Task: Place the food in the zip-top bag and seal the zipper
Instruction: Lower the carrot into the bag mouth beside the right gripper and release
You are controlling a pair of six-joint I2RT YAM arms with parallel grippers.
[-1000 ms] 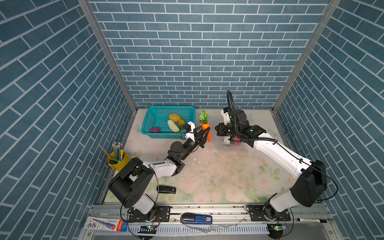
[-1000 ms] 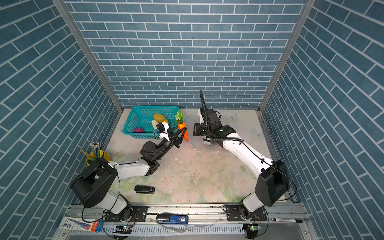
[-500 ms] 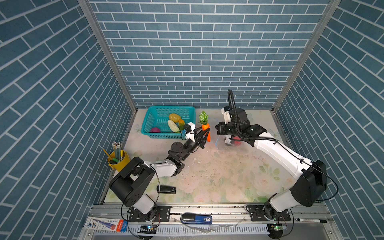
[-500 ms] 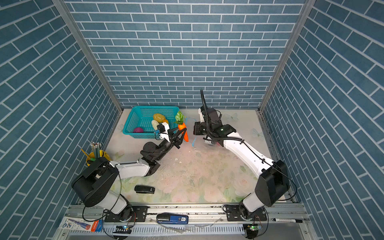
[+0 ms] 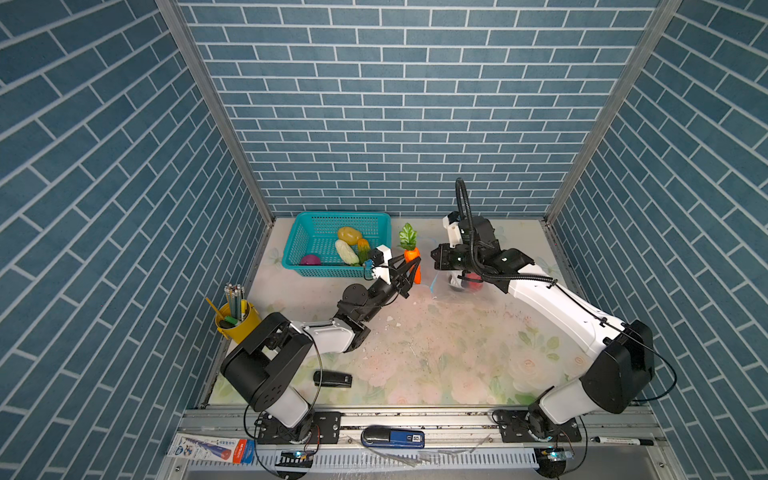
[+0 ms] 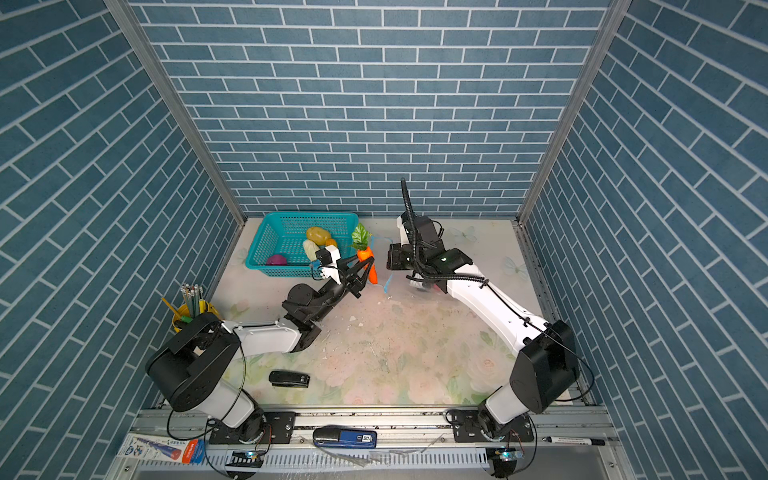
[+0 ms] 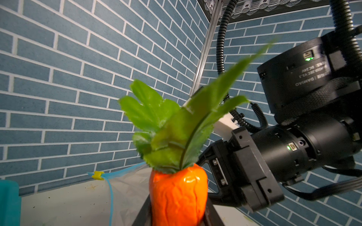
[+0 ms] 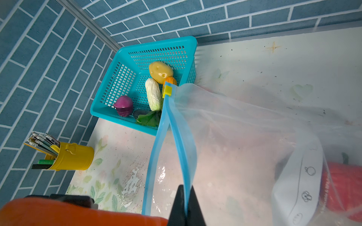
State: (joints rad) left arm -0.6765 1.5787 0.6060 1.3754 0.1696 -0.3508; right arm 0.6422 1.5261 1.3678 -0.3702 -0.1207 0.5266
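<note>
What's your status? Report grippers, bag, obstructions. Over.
Left gripper jaws shut on carrot, beside the bag mouth. Right gripper pinching the zipper, zip-top bag mouth open. Nothing seen blocking the mouth; other food in basket.

Orange carrot (image 7: pixel 178 195), teal mesh basket (image 5: pixel 324 272), blue zipper (image 8: pixel 186 152), floral table (image 5: pixel 457 353)

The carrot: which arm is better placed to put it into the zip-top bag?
Left. The left gripper holds the carrot beside the mouth of the zip-top bag; the right gripper is shut on the zipper, holding it open.
</note>
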